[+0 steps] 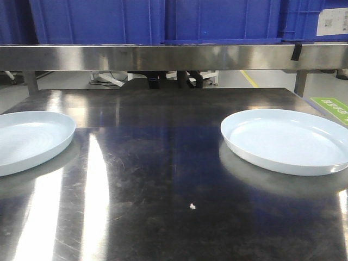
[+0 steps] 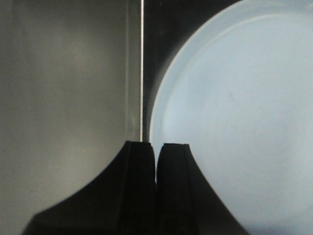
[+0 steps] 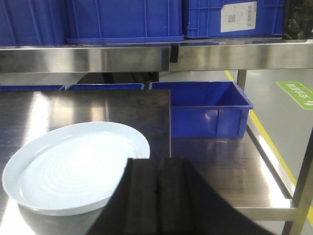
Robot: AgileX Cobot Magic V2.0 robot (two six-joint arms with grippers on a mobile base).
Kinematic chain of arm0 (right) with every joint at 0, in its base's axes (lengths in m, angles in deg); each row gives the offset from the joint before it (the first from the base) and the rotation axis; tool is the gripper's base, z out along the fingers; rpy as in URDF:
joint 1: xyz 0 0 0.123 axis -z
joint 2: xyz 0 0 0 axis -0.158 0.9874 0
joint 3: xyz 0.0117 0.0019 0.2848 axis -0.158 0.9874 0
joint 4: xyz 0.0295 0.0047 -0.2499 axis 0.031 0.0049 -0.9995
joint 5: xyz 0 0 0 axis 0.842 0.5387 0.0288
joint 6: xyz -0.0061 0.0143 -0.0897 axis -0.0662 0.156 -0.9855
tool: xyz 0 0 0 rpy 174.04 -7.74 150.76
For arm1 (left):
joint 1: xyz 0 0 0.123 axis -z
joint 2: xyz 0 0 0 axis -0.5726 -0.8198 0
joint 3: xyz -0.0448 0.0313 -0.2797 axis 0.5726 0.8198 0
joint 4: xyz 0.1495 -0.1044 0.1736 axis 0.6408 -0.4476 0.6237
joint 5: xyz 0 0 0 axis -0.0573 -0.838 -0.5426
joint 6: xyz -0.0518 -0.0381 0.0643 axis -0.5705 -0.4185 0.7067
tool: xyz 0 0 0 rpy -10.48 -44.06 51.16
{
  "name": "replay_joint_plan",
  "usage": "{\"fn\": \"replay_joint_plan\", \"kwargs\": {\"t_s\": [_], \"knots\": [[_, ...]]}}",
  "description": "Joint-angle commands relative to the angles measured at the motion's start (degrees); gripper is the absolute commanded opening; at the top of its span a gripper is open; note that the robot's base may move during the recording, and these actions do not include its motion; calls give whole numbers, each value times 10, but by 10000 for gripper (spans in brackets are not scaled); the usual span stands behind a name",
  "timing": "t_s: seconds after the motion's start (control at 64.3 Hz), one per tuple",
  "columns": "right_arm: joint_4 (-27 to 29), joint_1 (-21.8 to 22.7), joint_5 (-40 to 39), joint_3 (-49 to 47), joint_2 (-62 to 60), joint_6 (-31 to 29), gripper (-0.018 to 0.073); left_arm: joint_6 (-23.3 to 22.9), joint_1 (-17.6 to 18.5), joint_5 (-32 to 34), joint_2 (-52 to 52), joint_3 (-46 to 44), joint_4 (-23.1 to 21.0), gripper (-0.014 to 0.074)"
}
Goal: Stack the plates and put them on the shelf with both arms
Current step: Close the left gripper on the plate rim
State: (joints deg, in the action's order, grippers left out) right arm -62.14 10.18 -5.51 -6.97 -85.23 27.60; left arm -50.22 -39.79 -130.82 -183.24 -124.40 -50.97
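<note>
Two pale bluish-white plates lie apart on the dark steel tabletop [image 1: 163, 163], one at the left edge [image 1: 27, 138] and one at the right [image 1: 285, 140]. Behind and above runs the shelf with its flat steel front rail [image 1: 163, 57]. In the left wrist view my left gripper [image 2: 156, 145] is shut on nothing, hovering over the left rim of a plate [image 2: 234, 112]. My right gripper [image 3: 157, 160] is also shut and empty in the right wrist view, just right of the near edge of a plate [image 3: 73, 166]. Neither gripper shows in the front view.
Big blue crates [image 1: 98, 22] fill the shelf. Right of the table, an open blue crate [image 3: 205, 107] sits on a lower steel surface [image 3: 230, 166]. A small white speck [image 1: 192, 206] lies on the tabletop. A green floor marking [image 1: 331, 109] is at far right.
</note>
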Motion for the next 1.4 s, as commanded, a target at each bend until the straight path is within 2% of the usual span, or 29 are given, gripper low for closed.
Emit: {"fn": "replay_joint_plan", "kwargs": {"t_s": [0.0,0.062,0.28,0.358,1.182,1.306,1.384], "knots": [[-5,2,-55,1,-11,-3,57,1,-2,-14,3,-32,-4,121],[-5,2,-55,1,-11,-3,57,1,-2,-24,-10,-39,-5,166],[-5,2,-55,1,-11,-3,57,1,-2,-25,-27,-39,-7,411],[-5,2,-55,1,-11,-3,57,1,-2,-24,-27,-39,-7,441],[-5,2,-55,1,-11,-3,57,1,-2,-8,-56,-39,-7,432],[-5,2,-55,1,-11,-3,57,1,-2,-10,-56,-39,-7,335],[-5,2,-55,1,-11,-3,57,1,-2,-15,-56,-39,-7,211]]}}
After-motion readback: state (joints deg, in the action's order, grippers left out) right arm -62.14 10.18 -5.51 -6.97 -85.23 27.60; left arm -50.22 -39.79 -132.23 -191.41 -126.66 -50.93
